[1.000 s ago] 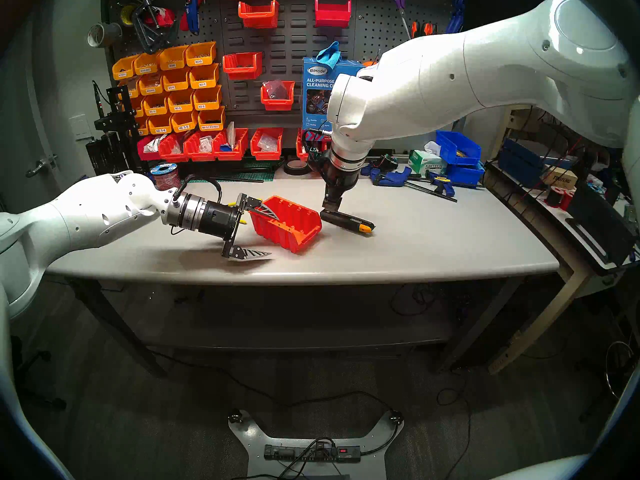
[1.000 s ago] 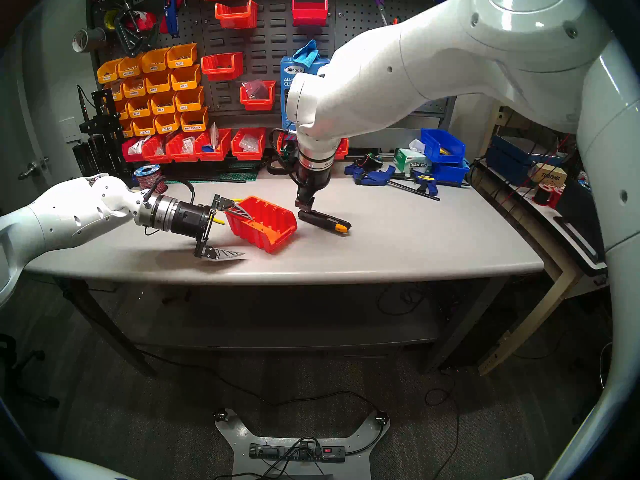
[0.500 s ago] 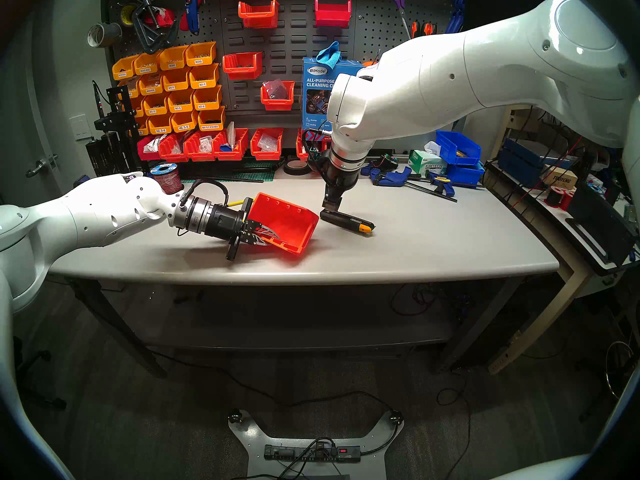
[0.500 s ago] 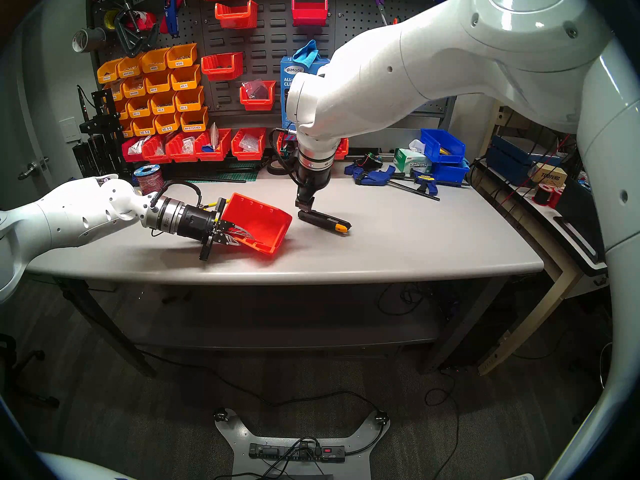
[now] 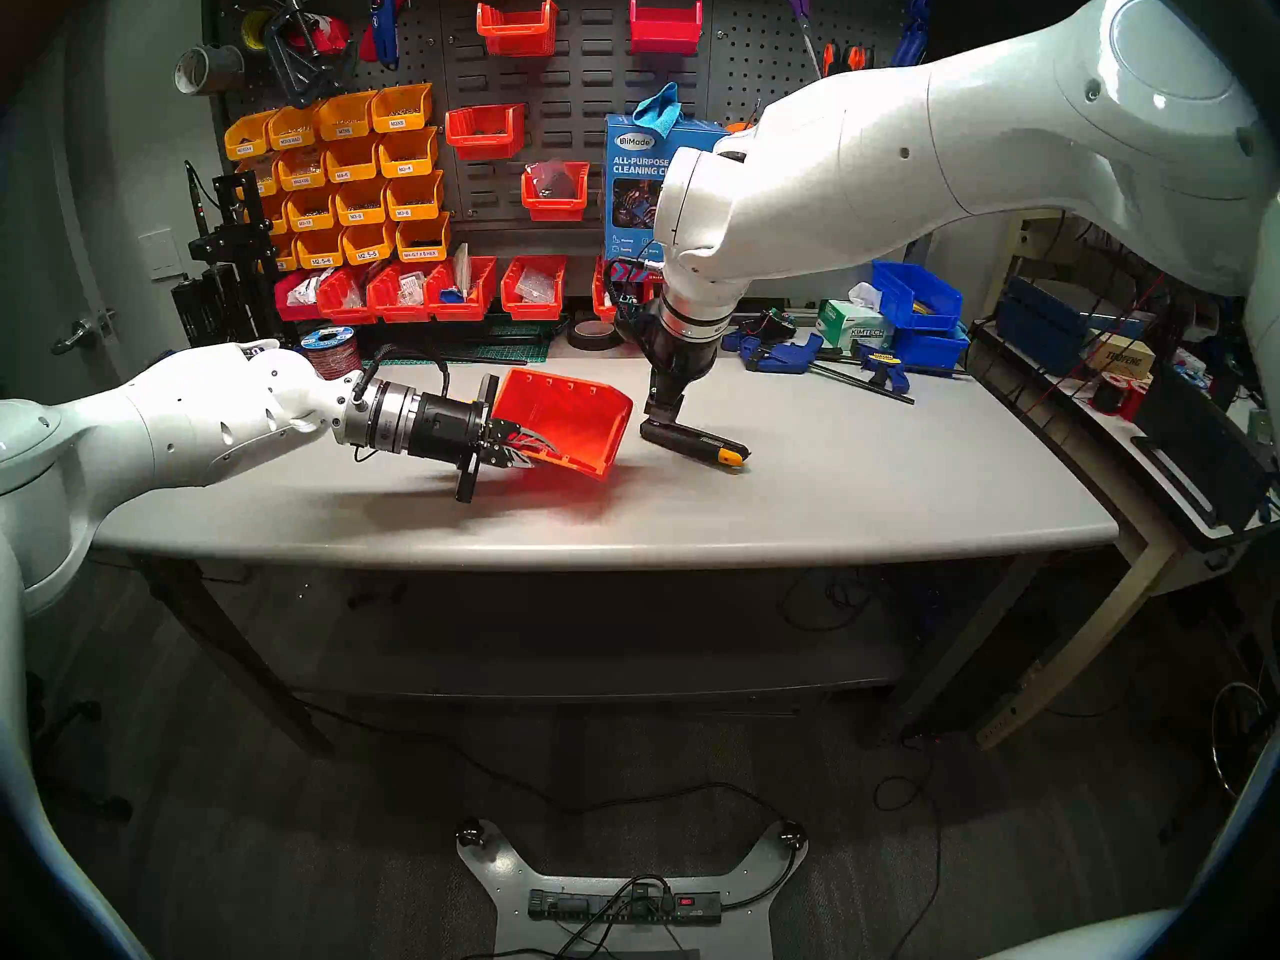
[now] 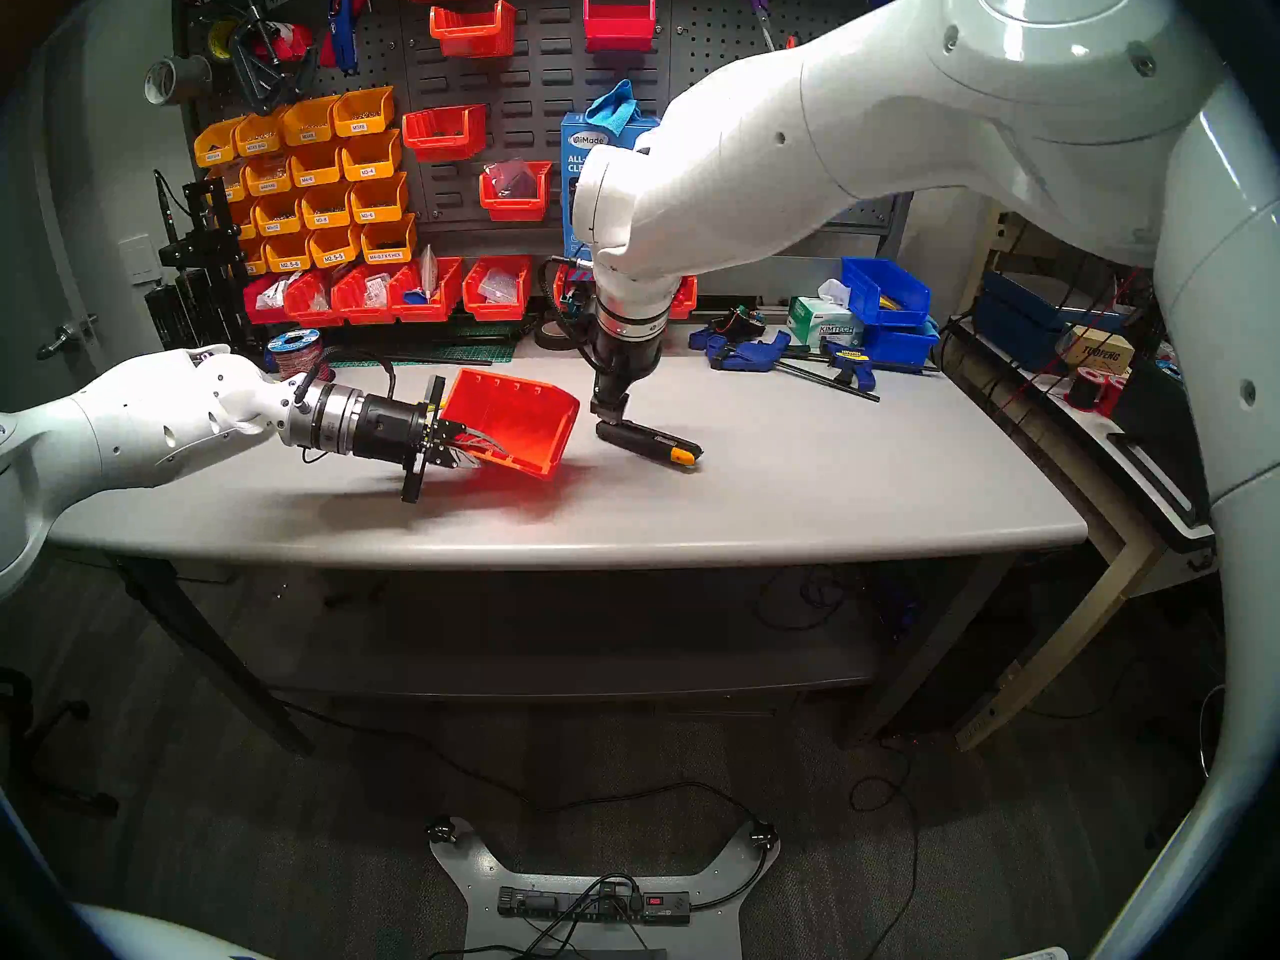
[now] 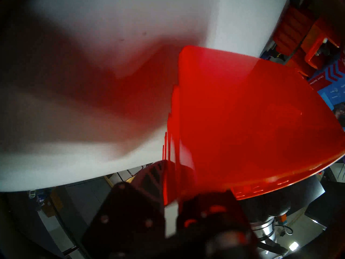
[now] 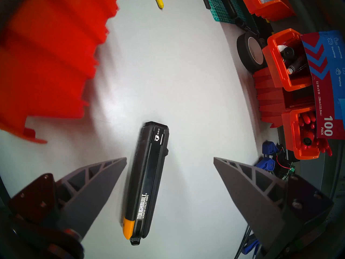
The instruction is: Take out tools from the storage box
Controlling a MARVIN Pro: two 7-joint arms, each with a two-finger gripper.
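The red-orange storage box point(image 5: 564, 418) point(image 6: 512, 418) hangs tipped just over the grey table point(image 5: 866, 480), its open top toward my head. My left gripper point(image 5: 516, 446) point(image 6: 465, 446) is shut on its near side wall; in the left wrist view the box point(image 7: 252, 122) fills the right half. A black utility knife with a yellow-orange tip point(image 5: 696, 442) point(image 8: 147, 182) lies on the table right of the box. My right gripper point(image 5: 661, 411) point(image 8: 169, 158) hovers open over the knife's rear end. One yellow tool handle tip point(image 8: 159, 1) shows on the table behind the box.
Blue clamps point(image 5: 776, 352), a tissue box point(image 5: 855, 321) and blue bins point(image 5: 914, 300) crowd the back right. A tape roll point(image 5: 592, 335), a wire spool point(image 5: 332, 349) and a row of red bins point(image 5: 443, 293) line the back edge under the pegboard.
My left gripper went from wide open around the box's end to shut on its side wall, then raised and tipped the box. The right arm and the knife stayed put.
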